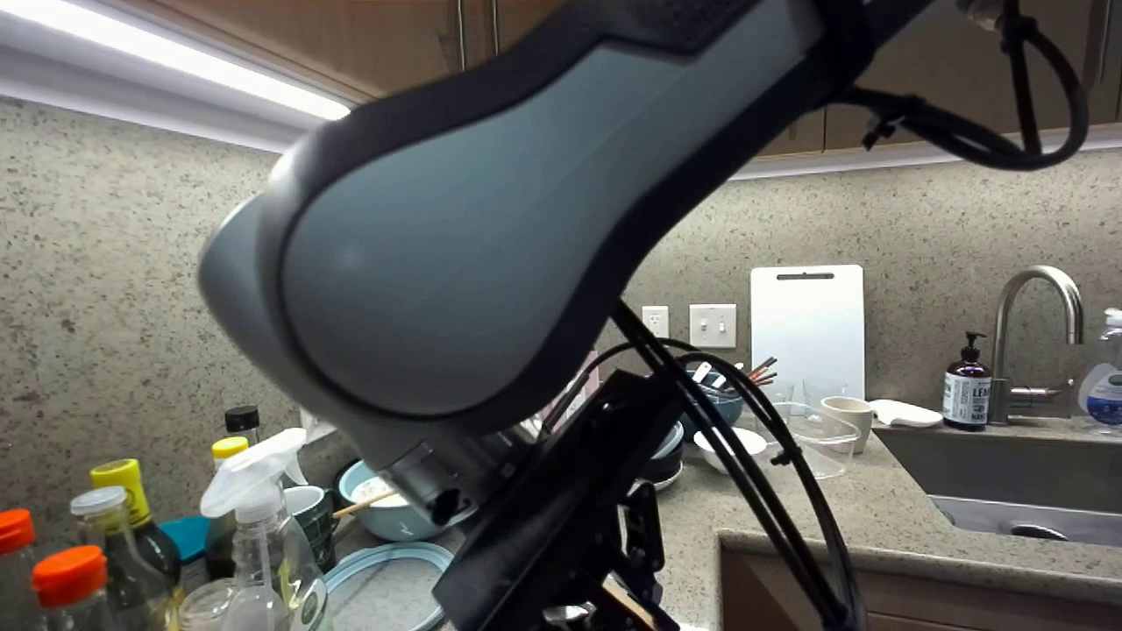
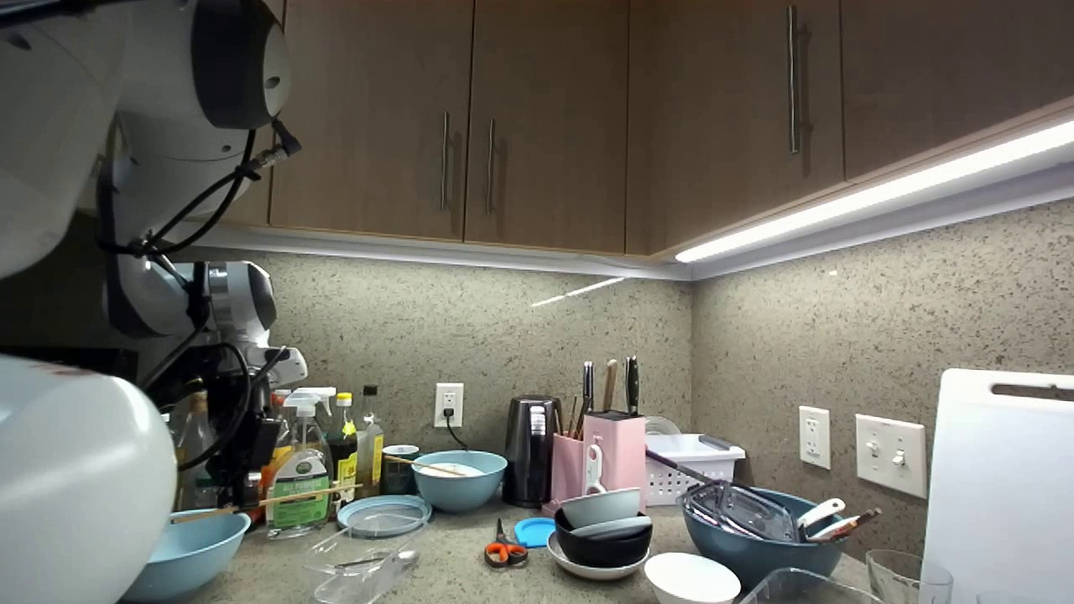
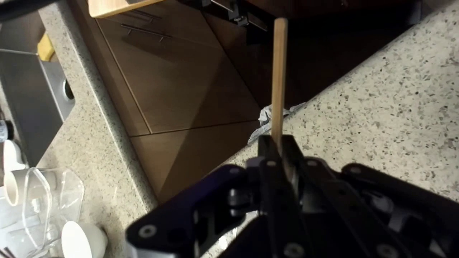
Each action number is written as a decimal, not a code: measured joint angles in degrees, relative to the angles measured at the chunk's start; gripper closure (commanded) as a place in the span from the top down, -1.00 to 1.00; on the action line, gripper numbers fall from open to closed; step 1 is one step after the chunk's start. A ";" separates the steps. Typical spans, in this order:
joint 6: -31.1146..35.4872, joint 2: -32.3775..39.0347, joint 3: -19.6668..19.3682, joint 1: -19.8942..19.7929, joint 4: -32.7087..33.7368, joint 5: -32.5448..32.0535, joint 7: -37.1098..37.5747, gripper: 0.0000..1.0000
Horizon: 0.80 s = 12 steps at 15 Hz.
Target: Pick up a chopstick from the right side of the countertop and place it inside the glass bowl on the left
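Pinching a chopstick [image 3: 279, 79] partway along its length, the end effector [image 3: 279, 144] has its jaws pressed in on both sides of the wood. In the wrist view the chopstick's long axis runs almost straight up the picture, its free end near the top, seen past the edge of the surface [image 3: 391, 96] against dark space beside cabinet doors [image 3: 190, 75]. In an exterior view the chopstick [image 2: 310, 494] lies close to level, reaching out on both sides of the end effector: its left end points left and slightly down, crossing the rim of a blue bowl [image 2: 189, 558] as seen from there, while its right end points right and slightly up, in front of a spray bottle [image 2: 298, 507]. Whether it is directly above that bowl cannot be told. In an exterior view a short length of the chopstick [image 1: 629, 605] shows at the bottom edge, slanting down to the right.

Beyond the right end, a round blue lid [image 2: 388, 506] lies flat behind a clear container [image 2: 357, 583]. Farther back stands another blue bowl [image 2: 466, 495] with a second chopstick [image 2: 419, 465] over its rim. Scissors [image 2: 507, 549] lie farther along, then a stack of bowls [image 2: 600, 549] before a pink knife block [image 2: 615, 453]. A white cutting board [image 1: 806, 337] stands upright near the sink [image 1: 1008, 473].
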 measured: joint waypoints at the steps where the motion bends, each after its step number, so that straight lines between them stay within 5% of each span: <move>1: 1.89 -0.78 0.08 -1.76 -1.28 0.44 -1.80 -0.96; 8: 14.09 0.08 -0.56 -12.26 -3.48 -3.04 -25.86 -0.84; 12: 14.96 1.72 -0.70 -13.02 -2.29 -3.04 -28.53 -0.96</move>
